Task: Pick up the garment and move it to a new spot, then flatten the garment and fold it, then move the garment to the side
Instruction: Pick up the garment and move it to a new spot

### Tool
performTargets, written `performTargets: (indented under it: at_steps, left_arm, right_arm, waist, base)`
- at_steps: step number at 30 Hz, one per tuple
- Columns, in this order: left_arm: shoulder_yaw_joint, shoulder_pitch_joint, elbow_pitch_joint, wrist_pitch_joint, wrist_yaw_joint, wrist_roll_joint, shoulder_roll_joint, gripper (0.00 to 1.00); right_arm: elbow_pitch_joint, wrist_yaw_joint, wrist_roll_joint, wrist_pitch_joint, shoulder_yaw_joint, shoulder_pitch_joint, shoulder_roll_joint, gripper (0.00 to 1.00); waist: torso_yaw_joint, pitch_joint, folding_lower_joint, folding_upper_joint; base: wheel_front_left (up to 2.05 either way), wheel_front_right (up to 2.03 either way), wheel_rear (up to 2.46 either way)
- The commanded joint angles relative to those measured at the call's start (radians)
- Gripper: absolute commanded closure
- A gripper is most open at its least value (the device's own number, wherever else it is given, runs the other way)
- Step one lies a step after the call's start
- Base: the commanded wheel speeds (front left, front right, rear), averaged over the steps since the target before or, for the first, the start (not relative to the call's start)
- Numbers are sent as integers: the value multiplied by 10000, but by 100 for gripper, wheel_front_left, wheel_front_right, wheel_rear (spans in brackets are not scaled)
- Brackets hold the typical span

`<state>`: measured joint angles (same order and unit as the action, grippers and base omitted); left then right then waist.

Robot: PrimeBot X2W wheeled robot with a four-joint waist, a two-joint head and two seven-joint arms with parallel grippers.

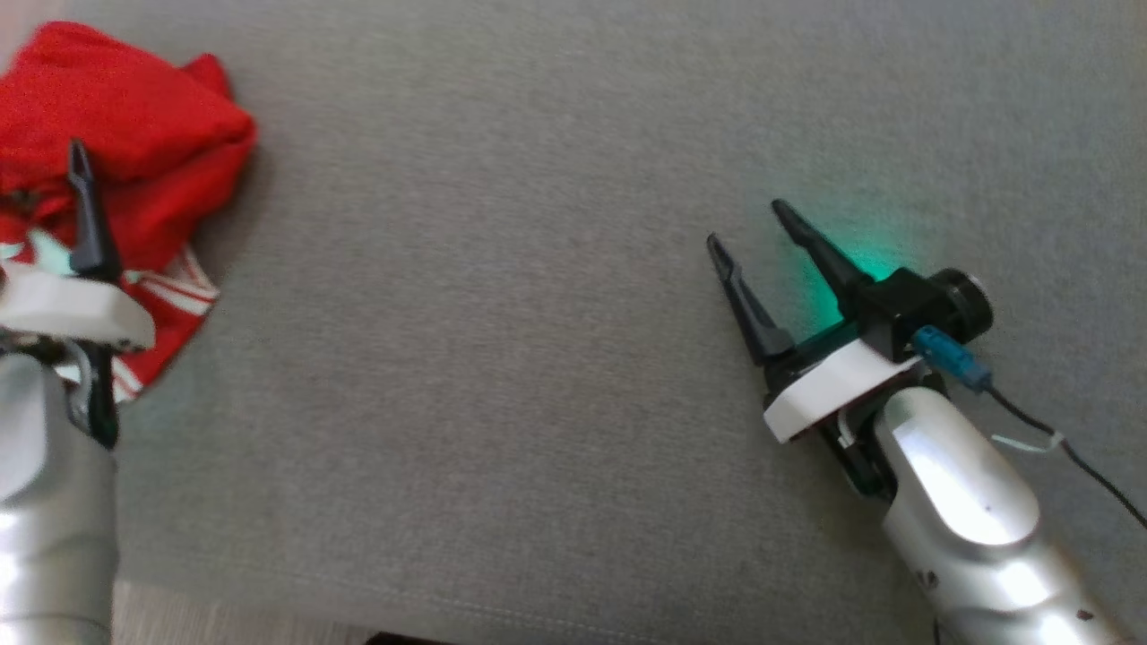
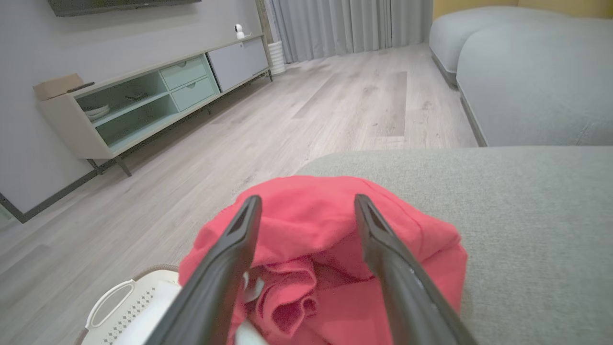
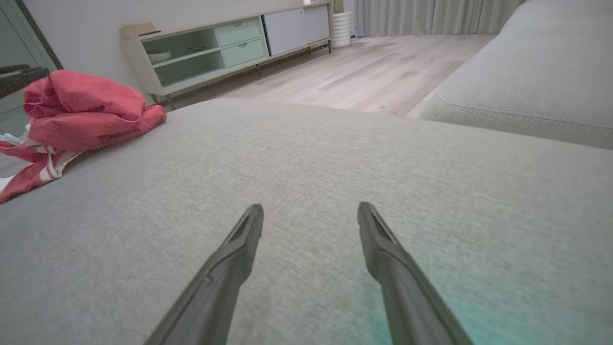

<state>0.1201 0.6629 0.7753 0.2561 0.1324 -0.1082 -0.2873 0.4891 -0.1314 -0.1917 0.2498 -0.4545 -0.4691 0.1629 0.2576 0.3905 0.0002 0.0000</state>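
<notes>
The garment (image 1: pixel 134 134) is a crumpled red piece with white stripes, heaped at the far left corner of the grey cushion (image 1: pixel 538 313). My left gripper (image 2: pixel 306 199) hovers open just over the heap, its two fingers straddling the garment (image 2: pixel 311 230) with nothing clamped. One of its dark fingers (image 1: pixel 85 215) stands in front of the red cloth in the head view. My right gripper (image 1: pixel 746 224) is open and empty above bare cushion at the right, far from the garment (image 3: pixel 81 110), and the right gripper (image 3: pixel 310 207) points across the fabric.
A white perforated laundry basket (image 2: pixel 129 306) sits on the wooden floor (image 2: pixel 311 105) below the cushion's left edge. A low cabinet (image 2: pixel 143 105) lines the wall and another grey sofa section (image 2: pixel 527 81) lies beyond. The cushion's front seam (image 1: pixel 403 609) runs near the head view's bottom.
</notes>
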Motion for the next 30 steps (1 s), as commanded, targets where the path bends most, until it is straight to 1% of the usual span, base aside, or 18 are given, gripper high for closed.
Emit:
performTargets:
  at_steps: [1,4,7,10,12,13,14,19,23,27,30]
  left_arm:
    - [134,554,191,-36,-25,-118,-768,0]
    - [86,1066,951,-74,-23,-215,-1061,0]
    - [71,1444,1835,-489,-96,-219,-1327,0]
    - [142,1762,2635,-996,-288,-320,-1407,0]
    - [158,1918,2966,-1085,-358,-380,-1393,0]
    - [138,1971,3080,-1073,-359,-392,-1385,37]
    - [86,2008,3128,-945,-356,-367,-1381,100]
    - [-162,2273,2920,-204,-517,-154,-1446,100]
    - [-370,2521,2387,-26,-391,-76,-1433,100]
    - [-818,2804,1261,43,-237,87,-1234,100]
    - [-1230,2905,298,51,-137,146,-994,100]
  right_arm:
    - [-354,7,87,120,-83,-127,-1,0]
    - [-422,7,151,120,-16,-107,90,0]
    - [-473,7,178,120,66,-138,165,0]
    - [-505,7,215,120,117,-187,220,0]
    - [-495,7,218,120,166,-189,215,0]
    - [-489,7,225,120,187,-190,207,0]
    - [-477,7,228,120,206,-193,191,0]
    - [-386,7,165,120,339,-100,26,0]
    - [-333,7,93,120,451,58,-166,0]
    - [-226,7,24,120,570,292,-415,0]
    - [-201,7,-45,120,609,461,-617,0]
  waist:
    - [-427,479,-2,0]
    - [-613,730,-2,0]
    - [-776,961,-2,0]
    - [-871,1135,-2,0]
    - [-896,1172,-2,0]
    - [-911,1180,-2,0]
    - [-928,1168,-2,0]
    - [-1017,828,-2,0]
    - [-1139,440,-2,0]
    - [-1450,-96,-2,0]
    - [-1870,-458,-2,0]
  base:
    - [0,0,0]
    - [0,0,0]
    - [0,0,0]
    - [0,0,0]
    - [0,0,0]
    - [0,0,0]
    - [0,0,0]
    - [0,0,0]
    - [0,0,0]
    - [0,0,0]
    - [0,0,0]
